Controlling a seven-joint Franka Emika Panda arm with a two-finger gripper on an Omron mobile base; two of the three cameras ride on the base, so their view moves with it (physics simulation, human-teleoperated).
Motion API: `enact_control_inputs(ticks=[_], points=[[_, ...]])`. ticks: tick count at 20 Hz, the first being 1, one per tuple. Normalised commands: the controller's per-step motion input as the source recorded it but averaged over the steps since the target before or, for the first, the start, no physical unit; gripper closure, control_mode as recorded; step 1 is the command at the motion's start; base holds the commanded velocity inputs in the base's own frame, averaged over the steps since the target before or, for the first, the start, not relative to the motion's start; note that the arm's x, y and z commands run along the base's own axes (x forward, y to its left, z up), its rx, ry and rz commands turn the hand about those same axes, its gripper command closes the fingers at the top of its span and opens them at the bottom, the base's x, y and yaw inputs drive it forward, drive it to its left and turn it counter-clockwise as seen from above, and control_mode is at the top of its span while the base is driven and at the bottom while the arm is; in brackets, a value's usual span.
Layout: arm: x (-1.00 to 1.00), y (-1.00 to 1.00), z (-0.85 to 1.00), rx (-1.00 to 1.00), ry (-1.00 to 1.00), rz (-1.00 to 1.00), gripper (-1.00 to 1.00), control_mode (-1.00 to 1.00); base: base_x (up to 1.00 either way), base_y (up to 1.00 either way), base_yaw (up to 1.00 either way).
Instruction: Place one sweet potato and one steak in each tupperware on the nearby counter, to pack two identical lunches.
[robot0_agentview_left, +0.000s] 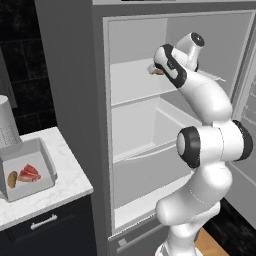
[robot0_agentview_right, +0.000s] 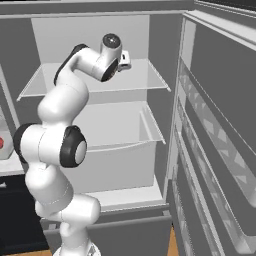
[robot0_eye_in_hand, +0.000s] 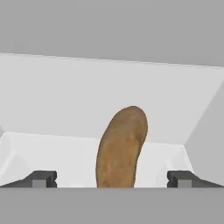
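Inside the fridge (robot0_agentview_left: 135, 50), the gripper (robot0_eye_in_hand: 112, 179) is spread wide, 2 fingertips (robot0_eye_in_hand: 41, 178) flanking a sweet potato (robot0_eye_in_hand: 121, 146) on the shelf (robot0_eye_in_hand: 57, 153). 1 tupperware (robot0_agentview_left: 42, 155) on the counter (robot0_agentview_left: 70, 170) holds a second sweet potato (robot0_agentview_left: 12, 179) and a steak (robot0_agentview_left: 29, 173).

The sweet potato (robot0_eye_in_hand: 121, 146) looked matt, brown and mottled; the fridge shelf (robot0_eye_in_hand: 52, 148) smooth white plastic; the counter (robot0_agentview_left: 65, 172) veined marble.

White fridge shelf (robot0_eye_in_hand: 52, 153) – sweet potato (robot0_eye_in_hand: 121, 146) lying on it, marble counter (robot0_agentview_left: 67, 175) – tupperware (robot0_agentview_left: 30, 172)
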Motion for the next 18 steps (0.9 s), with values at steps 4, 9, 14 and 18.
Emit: enact_control_inputs(ticks=[4,9,14,18], points=[[0.33,0.0,0.0,-0.03,-0.02,0.03,-1.0,-1.0,0.0,0.0,0.0],[0.46,0.0,0.12,-0.01,0.0,0.01,-1.0,-1.0,0.0,0.0,0.0],[0.25,0.03,0.07,0.0,0.06,0.01,-1.0,-1.0,0.0,0.0,0.0],[0.0,0.08,-0.09,0.0,0.03,0.0,-1.0,-1.0,0.0,0.0,0.0]])
